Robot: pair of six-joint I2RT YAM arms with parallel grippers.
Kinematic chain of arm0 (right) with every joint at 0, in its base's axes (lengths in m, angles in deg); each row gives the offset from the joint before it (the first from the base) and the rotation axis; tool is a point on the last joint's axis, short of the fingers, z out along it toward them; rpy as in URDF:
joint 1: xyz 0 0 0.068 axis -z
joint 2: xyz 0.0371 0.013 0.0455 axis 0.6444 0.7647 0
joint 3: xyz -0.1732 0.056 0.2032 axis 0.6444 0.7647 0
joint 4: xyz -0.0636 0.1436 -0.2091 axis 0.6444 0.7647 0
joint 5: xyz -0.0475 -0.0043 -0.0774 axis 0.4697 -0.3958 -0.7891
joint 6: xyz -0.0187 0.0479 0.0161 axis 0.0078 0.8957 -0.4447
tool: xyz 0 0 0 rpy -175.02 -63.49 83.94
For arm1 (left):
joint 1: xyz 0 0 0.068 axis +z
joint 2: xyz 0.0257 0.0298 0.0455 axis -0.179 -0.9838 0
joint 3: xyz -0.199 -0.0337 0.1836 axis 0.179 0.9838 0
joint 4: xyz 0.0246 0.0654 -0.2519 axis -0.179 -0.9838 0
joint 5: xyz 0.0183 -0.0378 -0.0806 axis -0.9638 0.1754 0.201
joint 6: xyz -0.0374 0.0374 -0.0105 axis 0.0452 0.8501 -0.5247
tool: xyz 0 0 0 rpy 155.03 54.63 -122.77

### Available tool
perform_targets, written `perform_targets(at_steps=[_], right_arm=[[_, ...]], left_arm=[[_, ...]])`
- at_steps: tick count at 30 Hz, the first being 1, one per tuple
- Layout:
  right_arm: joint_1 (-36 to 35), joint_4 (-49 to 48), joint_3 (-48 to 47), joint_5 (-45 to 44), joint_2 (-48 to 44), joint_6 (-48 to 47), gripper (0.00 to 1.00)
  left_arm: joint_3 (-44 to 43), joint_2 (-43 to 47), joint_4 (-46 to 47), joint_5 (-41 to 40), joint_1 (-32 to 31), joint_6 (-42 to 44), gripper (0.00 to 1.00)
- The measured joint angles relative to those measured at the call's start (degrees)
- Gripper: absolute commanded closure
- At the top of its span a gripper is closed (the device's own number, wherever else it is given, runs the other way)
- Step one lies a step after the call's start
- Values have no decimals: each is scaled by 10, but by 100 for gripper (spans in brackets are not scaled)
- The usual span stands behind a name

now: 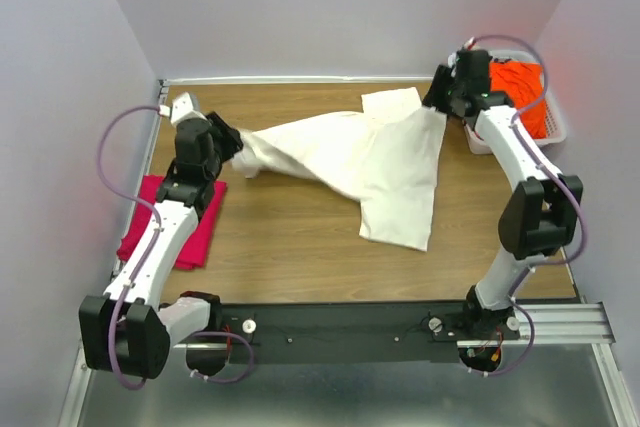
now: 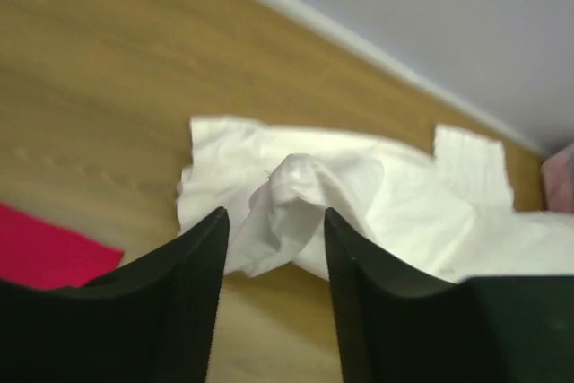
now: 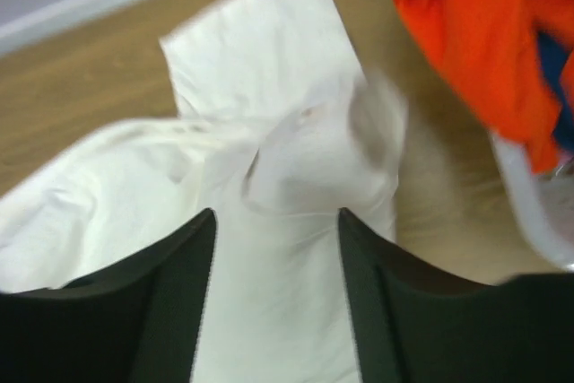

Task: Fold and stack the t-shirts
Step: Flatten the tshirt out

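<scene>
The pink shirt [image 1: 205,227] lies near-left of the white shirt [image 1: 370,162], whose left end the left gripper [image 1: 232,144] has released and whose far-right edge, perhaps a hem corner, the right gripper [image 1: 438,99] has let go, with the orange shirt [image 1: 520,82] in a basket [image 1: 556,123] farther right.

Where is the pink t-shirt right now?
In the top view, the pink t-shirt lies at the table's left edge, partly under the left arm, left of the cream-white t-shirt.
</scene>
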Motion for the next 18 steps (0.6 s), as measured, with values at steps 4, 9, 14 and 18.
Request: perform_targets(at_steps=[4, 9, 14, 18], right_arm=[[0, 19, 79, 5, 48, 10, 18], [0, 7, 200, 3, -41, 32, 18], [0, -10, 365, 9, -231, 71, 21], [0, -22, 467, 38, -318, 107, 21]], left_arm=[[80, -18, -2, 47, 1, -30, 42], [123, 17, 7, 69, 1, -50, 46], [174, 50, 2, 63, 1, -89, 63], [202, 27, -29, 41, 1, -120, 63]])
